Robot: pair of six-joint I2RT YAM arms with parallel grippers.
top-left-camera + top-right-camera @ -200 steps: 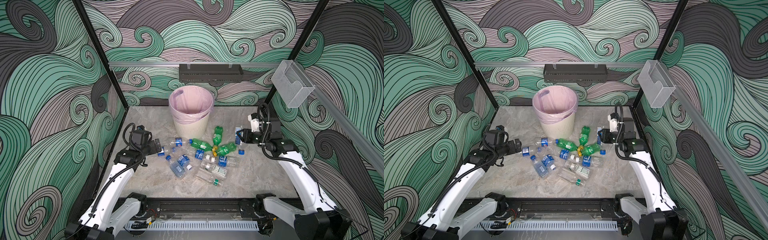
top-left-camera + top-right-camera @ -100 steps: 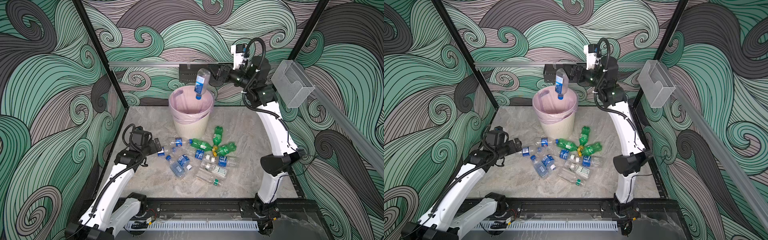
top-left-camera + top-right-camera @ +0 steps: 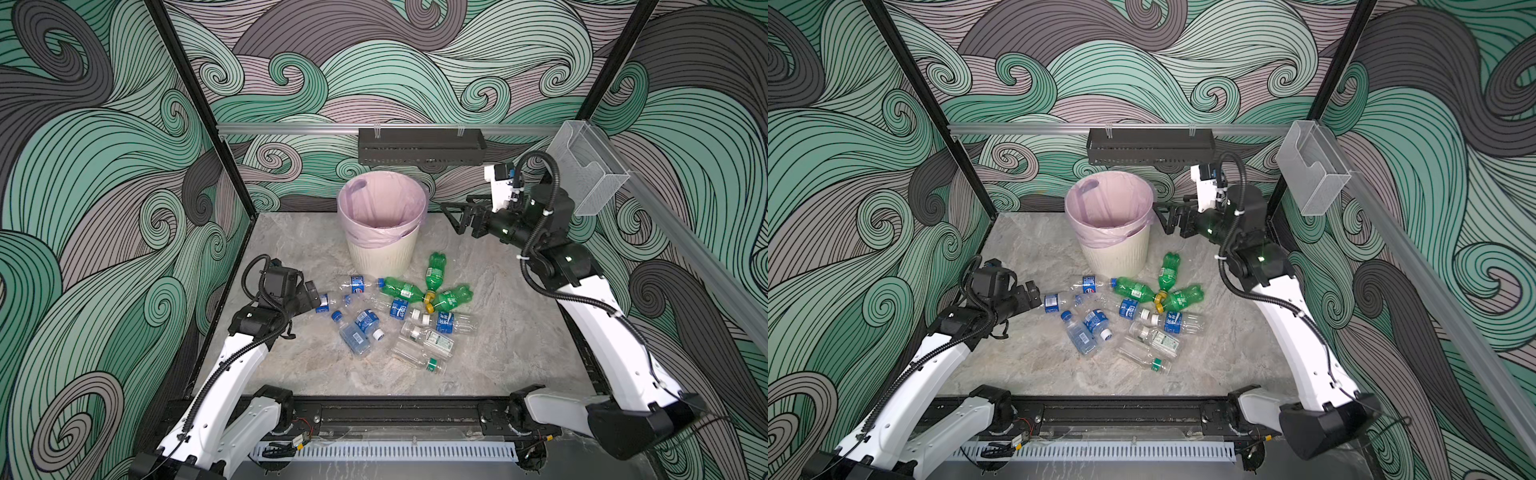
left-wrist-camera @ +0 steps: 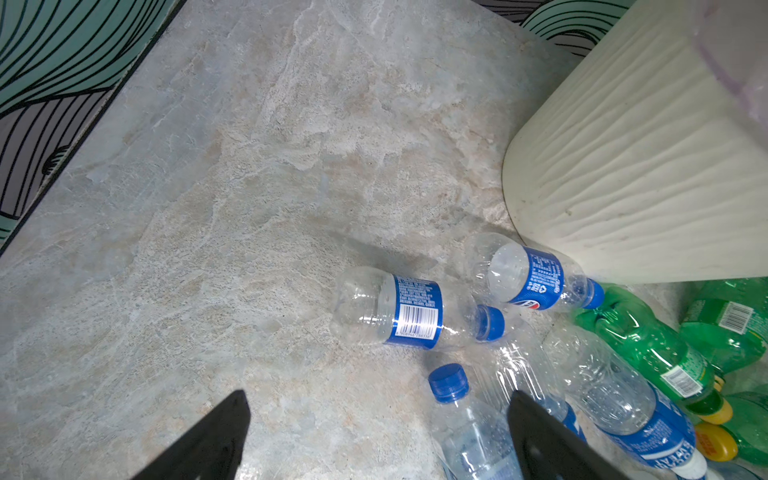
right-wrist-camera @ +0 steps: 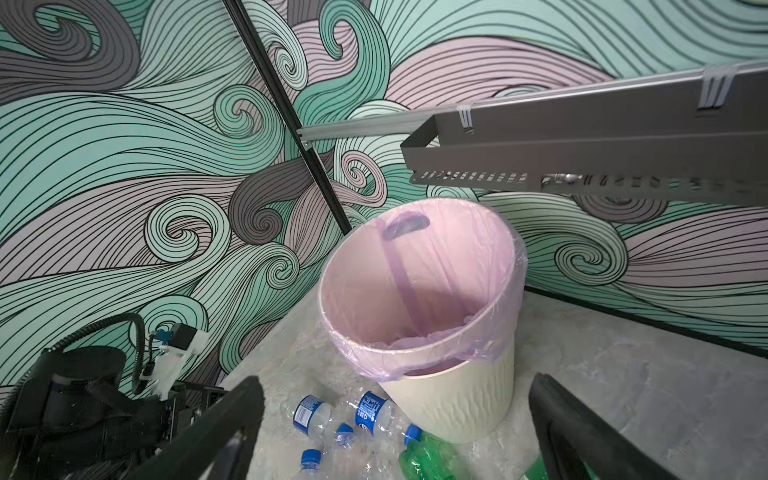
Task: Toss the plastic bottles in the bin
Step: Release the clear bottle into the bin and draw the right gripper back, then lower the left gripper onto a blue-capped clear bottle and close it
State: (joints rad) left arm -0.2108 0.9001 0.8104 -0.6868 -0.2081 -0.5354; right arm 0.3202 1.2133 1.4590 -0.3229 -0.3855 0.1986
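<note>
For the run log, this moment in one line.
right gripper: open, empty, beside round cream ribbed plastic bin | left gripper: open, by clear plastic bottles | green plastic bottles: on table

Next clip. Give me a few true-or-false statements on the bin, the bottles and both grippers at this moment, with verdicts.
1. The right gripper holds a clear bottle above the round cream ribbed bin. False: its jaws stand open and empty, off to the side of the bin.
2. Three green plastic bottles with yellow caps lie on the grey marbled table. True.
3. The bin lies tipped on its side. False: it stands upright, with its pale pink liner folded over the rim.
4. The left gripper is low by the clear blue-labelled bottles, jaws open. True.
</note>
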